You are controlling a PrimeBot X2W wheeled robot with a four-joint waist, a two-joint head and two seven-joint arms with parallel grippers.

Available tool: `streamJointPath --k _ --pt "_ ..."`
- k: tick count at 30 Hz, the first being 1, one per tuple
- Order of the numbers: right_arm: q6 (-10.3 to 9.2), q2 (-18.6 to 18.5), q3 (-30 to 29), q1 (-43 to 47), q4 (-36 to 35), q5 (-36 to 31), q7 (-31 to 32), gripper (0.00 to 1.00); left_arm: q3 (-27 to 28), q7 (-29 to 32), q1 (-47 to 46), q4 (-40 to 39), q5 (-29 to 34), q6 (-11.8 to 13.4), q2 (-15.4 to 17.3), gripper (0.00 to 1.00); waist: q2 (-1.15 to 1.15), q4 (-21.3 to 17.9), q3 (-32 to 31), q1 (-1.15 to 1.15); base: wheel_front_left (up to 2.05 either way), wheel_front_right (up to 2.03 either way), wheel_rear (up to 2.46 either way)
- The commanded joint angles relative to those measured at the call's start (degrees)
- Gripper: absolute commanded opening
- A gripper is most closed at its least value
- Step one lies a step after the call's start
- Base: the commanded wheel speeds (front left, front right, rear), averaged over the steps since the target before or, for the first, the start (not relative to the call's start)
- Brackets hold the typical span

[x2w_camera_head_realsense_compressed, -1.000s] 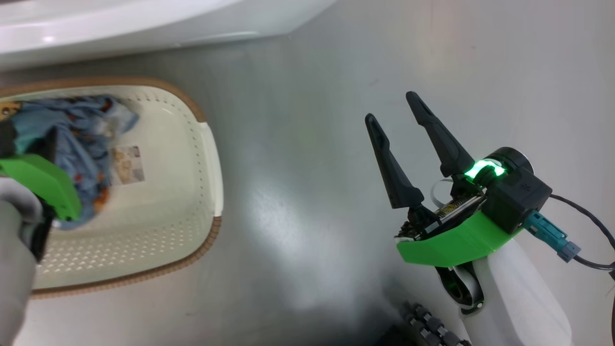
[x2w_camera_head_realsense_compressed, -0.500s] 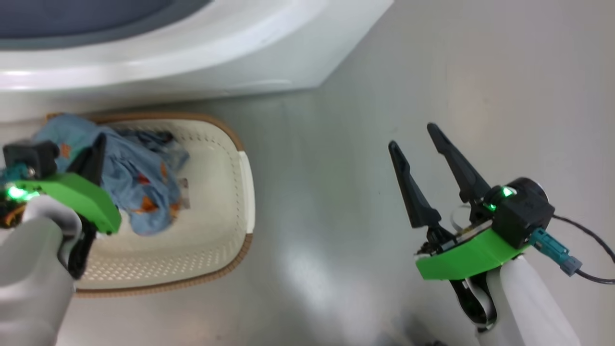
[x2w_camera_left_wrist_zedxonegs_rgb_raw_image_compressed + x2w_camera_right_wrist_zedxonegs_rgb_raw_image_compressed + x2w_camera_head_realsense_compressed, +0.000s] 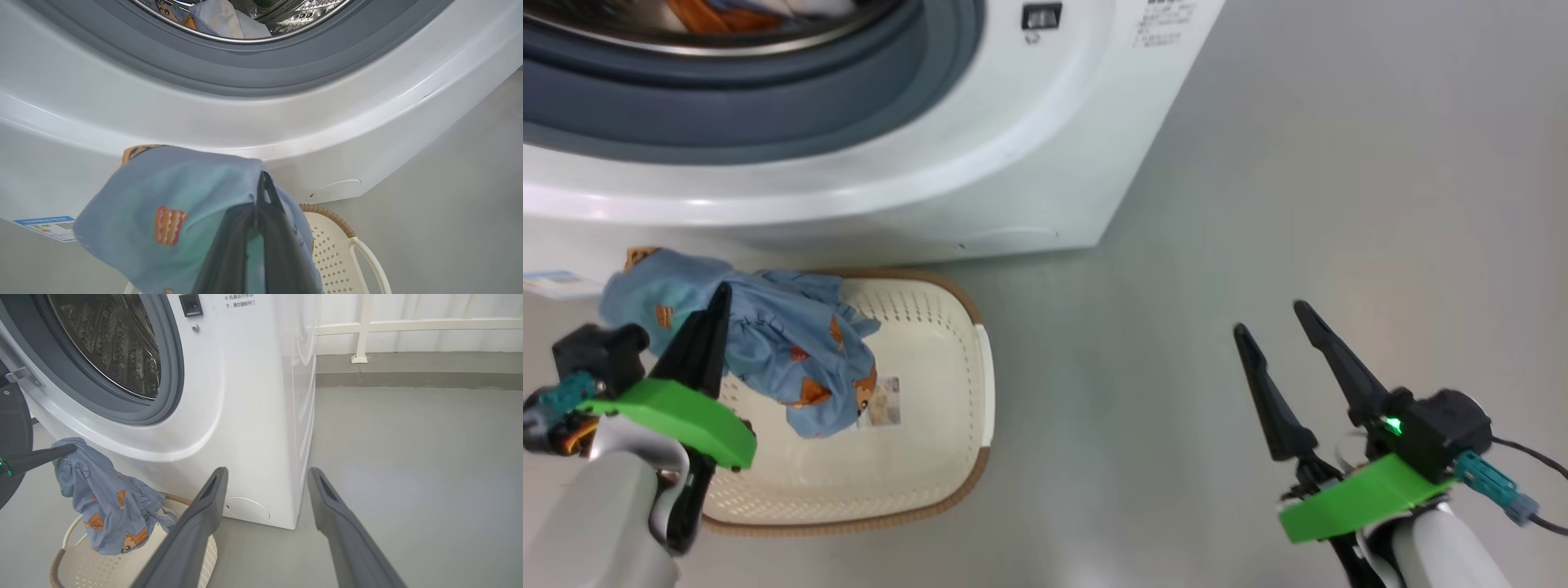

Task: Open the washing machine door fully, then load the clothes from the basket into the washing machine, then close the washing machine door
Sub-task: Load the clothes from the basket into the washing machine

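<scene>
While blue garment [image 3: 792, 359] is clamped by left gripper [image 3: 720, 304], drum laundry [image 3: 229, 20] seen at top of left wrist view, right gripper [image 3: 1272, 320] spread.

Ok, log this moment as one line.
left gripper: shut on blue garment over basket | right gripper: open, empty | washing machine: open

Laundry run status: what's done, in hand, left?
Done: washing machine door stands open; some clothes lie in the drum. In hand: left gripper shut on a blue bear-print garment, hanging above the basket; right gripper open, idle. Left: drop it in the drum, clear anything hidden in the basket, close the door.
</scene>
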Motion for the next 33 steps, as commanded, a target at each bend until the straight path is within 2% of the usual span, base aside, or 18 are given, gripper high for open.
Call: streamJointPath --k 1,11,20,26,33 --pt "0.09 -1.0 0.5 1.9 -0.9 0.9 -0.3 1.0 3.4 -0.7 1.3 -2.6 1.6 -0.2 1.6 0.0 0.0 1.7 -3.7 0.0 0.0 0.0 0.0" --pt "0.09 -3.5 -0.6 6.6 -0.6 2.4 -0.3 1.0 13.4 -0.7 12.9 -15.6 8.7 -0.2 -1.0 0.0 0.0 2.8 -9.6 0.0 0.0 0.0 0.0" --pt "0.09 -4.6 -2.1 9.9 -1.3 3.2 -0.3 1.0 22.3 -0.7 25.4 -27.7 13.9 -0.2 -4.5 0.0 0.0 3.0 -11.9 0.0 0.0 0.0 0.0" --pt "0.09 -4.6 -2.8 11.2 -1.7 3.3 -0.3 1.0 24.5 -0.7 31.3 -32.7 15.7 -0.2 -6.7 0.0 0.0 2.9 -12.2 0.0 0.0 0.0 0.0" --pt "0.09 -4.1 -2.9 11.1 -1.9 3.1 -0.3 1.0 24.9 -0.7 31.5 -35.5 14.6 -0.2 -7.8 0.0 0.0 3.0 -11.5 0.0 0.0 0.0 0.0"
